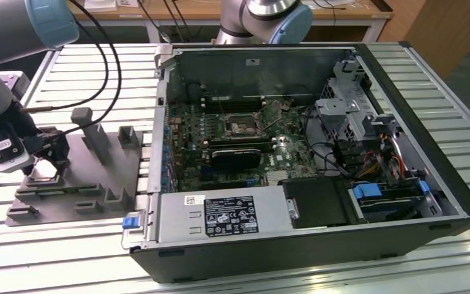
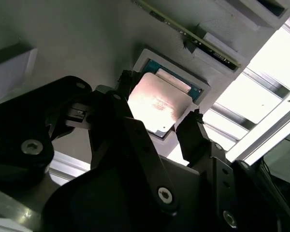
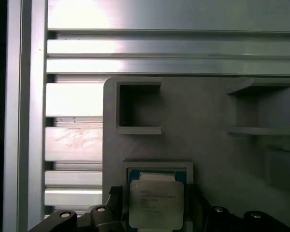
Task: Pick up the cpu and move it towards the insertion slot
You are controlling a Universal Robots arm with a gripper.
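One cpu (image 2: 157, 104) sits between the two fingers (image 2: 195, 135) of the single gripper (image 1: 43, 166), which appear open around its opposite edges while it lies in its pocket in the one grey fixture (image 1: 96, 184), well apart from the one insertion slot (image 1: 242, 127) inside the computer case (image 1: 431, 184). Judged good practice: hold by the edges only, keep the chip level, and clear the pocket walls squarely. Two empty recesses (image 3: 137, 108) lie beside it.
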